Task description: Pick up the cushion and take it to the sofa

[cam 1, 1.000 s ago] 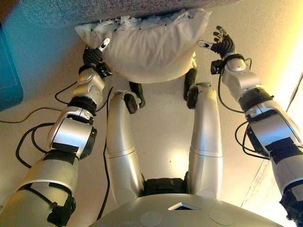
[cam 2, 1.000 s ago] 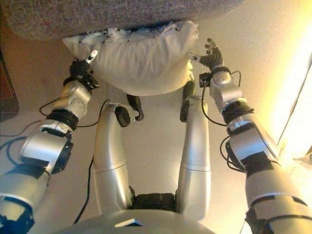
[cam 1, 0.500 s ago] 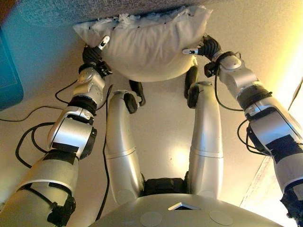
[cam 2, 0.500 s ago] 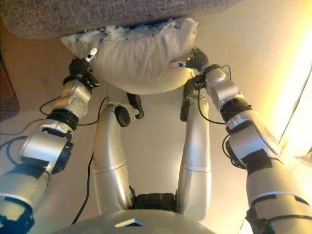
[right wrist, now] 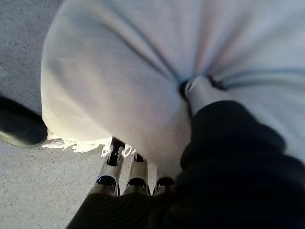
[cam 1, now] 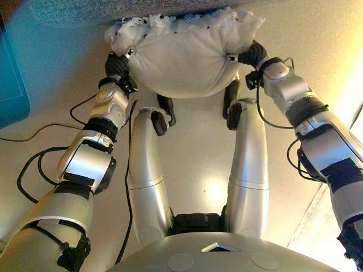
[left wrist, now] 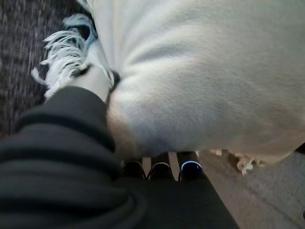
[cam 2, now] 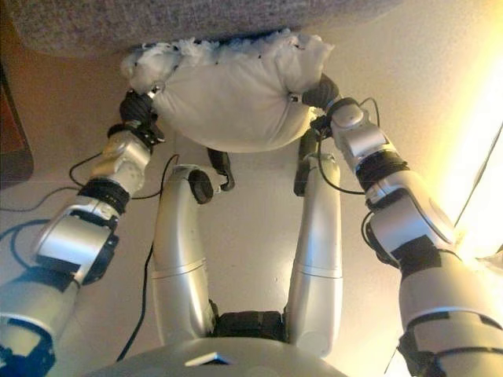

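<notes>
Between our two hands, the cushion [cam 1: 184,56] is squeezed just below the grey sofa [cam 2: 118,23] edge

From the left: our left hand [cam 1: 118,65] curls its fingers [left wrist: 183,168] under the cushion, thumb dug into the cloth; our right hand [cam 1: 252,55] clamps the other end likewise. We judge the grasp made; next comes a lift onto the sofa, whose front edge touches the fringe, with open floor [cam 1: 193,153] in front

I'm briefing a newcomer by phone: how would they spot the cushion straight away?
Find the grey sofa along the far edge of the head views. Right below its front edge, the cushion is squeezed between the left hand and the right hand. It is the only plump cream thing there, with a white fringe along its far edge.
</notes>
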Controlling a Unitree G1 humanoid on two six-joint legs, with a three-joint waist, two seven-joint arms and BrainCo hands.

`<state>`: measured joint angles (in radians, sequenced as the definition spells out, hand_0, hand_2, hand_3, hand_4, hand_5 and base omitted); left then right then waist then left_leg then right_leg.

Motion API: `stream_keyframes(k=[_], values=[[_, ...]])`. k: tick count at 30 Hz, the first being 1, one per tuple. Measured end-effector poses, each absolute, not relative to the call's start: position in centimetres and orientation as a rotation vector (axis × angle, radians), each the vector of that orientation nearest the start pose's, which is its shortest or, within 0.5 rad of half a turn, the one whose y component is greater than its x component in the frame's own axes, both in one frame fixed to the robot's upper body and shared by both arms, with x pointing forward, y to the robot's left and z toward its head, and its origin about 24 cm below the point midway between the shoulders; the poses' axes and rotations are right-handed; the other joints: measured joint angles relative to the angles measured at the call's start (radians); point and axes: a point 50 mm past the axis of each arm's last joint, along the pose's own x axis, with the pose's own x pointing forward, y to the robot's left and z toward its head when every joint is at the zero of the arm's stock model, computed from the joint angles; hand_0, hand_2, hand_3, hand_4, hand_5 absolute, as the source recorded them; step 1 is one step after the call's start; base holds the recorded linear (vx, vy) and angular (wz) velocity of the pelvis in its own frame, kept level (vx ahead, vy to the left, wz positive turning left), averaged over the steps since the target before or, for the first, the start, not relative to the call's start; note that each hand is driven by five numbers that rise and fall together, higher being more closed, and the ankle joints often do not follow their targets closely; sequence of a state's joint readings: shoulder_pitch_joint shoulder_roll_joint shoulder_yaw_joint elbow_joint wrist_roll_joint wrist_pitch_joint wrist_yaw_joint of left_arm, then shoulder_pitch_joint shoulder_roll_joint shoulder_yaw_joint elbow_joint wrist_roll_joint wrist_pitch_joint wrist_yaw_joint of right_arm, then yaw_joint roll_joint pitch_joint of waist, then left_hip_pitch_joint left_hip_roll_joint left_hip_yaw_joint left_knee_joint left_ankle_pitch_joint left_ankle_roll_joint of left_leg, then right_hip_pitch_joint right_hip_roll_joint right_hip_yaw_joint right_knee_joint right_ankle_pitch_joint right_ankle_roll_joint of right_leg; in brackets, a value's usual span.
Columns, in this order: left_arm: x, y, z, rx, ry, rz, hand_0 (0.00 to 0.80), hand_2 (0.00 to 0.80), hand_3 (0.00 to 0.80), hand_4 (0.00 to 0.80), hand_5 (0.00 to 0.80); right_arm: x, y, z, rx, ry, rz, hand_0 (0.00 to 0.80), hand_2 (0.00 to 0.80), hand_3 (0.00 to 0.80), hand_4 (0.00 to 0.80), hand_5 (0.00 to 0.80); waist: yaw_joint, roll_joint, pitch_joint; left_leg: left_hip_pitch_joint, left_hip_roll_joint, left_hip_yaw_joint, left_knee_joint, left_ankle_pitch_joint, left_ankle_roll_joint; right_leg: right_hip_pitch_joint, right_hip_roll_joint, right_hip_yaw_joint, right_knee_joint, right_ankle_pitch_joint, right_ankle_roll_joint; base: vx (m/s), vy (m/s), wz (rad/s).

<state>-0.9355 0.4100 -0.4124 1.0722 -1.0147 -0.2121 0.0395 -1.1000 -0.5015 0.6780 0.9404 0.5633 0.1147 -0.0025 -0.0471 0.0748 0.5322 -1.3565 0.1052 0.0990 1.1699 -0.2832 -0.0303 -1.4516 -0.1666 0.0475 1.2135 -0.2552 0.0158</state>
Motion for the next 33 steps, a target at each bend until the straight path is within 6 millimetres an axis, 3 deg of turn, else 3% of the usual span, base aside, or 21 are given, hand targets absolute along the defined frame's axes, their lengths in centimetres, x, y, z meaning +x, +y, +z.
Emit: stream_keyframes(k=[6, 12, 17, 23, 26, 29, 33], values=[[39.9, 19.8, 11.8, -0.315, -0.007, 0.063, 0.800, 0.800, 0.800, 0.800, 0.800, 41.2, -16.2, 15.5, -0.394, 0.121, 0.169, 0.800, 0.800, 0.800, 0.800, 0.800, 0.001, 0.001, 0.001, 0.037, 0.000, -0.005, 0.002, 0.000, 0.000, 0.042, -0.004, -0.006, 0.001, 0.000, 0.004, 0.000, -0.053, 0.01], [38.4, 19.7, 9.8, -0.288, -0.026, 0.022, 0.800, 0.800, 0.800, 0.800, 0.800, 39.4, -16.6, 11.6, -0.265, 0.111, 0.162, 0.800, 0.800, 0.800, 0.800, 0.800, -0.016, 0.001, 0.000, 0.146, 0.016, -0.012, -0.036, 0.002, 0.007, 0.173, -0.010, -0.031, -0.047, -0.004, 0.005, 0.000, -0.096, 0.03], [36.1, 19.0, 7.2, -0.296, -0.042, -0.014, 0.800, 0.800, 0.800, 0.800, 0.800, 36.0, -17.4, 7.5, -0.135, 0.088, 0.118, 0.800, 0.800, 0.800, 0.800, 0.800, -0.020, -0.001, 0.000, 0.285, 0.030, -0.004, -0.122, 0.007, 0.004, 0.322, -0.007, -0.054, -0.139, -0.003, 0.012, 0.060, -0.128, -0.01], [32.7, 18.4, 4.2, -0.392, -0.029, 0.053, 0.800, 0.800, 0.800, 0.800, 0.800, 31.3, -17.0, 3.8, 0.052, 0.074, 0.088, 0.800, 0.800, 0.800, 0.800, 0.800, -0.043, -0.031, -0.004, 0.589, 0.012, -0.001, -0.375, 0.065, -0.022, 0.629, 0.024, -0.072, -0.374, 0.036, 0.027, 0.119, -0.136, 0.01], [32.1, 18.5, 4.8, -0.385, -0.065, 0.060, 0.800, 0.800, 0.800, 0.800, 0.800, 30.2, -16.8, 4.1, 0.118, 0.022, 0.096, 0.800, 0.800, 0.800, 0.800, 0.800, -0.048, -0.054, -0.010, 0.728, 0.004, 0.003, -0.523, 0.115, -0.033, 0.760, 0.032, -0.089, -0.499, 0.070, 0.023, 0.054, -0.176, 0.04], [32.3, 18.3, 5.8, -0.396, -0.099, 0.049, 0.800, 0.800, 0.800, 0.800, 0.800, 30.6, -17.1, 5.2, 0.136, -0.022, 0.094, 0.800, 0.800, 0.800, 0.800, 0.800, -0.047, -0.061, -0.013, 0.815, 0.003, 0.006, -0.626, 0.158, -0.038, 0.844, 0.040, -0.100, -0.592, 0.103, 0.019, 0.128, -0.161, -0.01], [32.1, 18.3, 5.0, -0.370, -0.045, 0.048, 0.800, 0.800, 0.800, 0.800, 0.800, 30.5, -17.4, 5.0, 0.138, -0.006, 0.089, 0.800, 0.800, 0.800, 0.800, 0.800, -0.040, -0.067, -0.018, 0.939, 0.003, 0.006, -0.748, 0.202, -0.048, 0.961, 0.053, -0.112, -0.694, 0.130, 0.015, 0.181, -0.182, 0.02]])
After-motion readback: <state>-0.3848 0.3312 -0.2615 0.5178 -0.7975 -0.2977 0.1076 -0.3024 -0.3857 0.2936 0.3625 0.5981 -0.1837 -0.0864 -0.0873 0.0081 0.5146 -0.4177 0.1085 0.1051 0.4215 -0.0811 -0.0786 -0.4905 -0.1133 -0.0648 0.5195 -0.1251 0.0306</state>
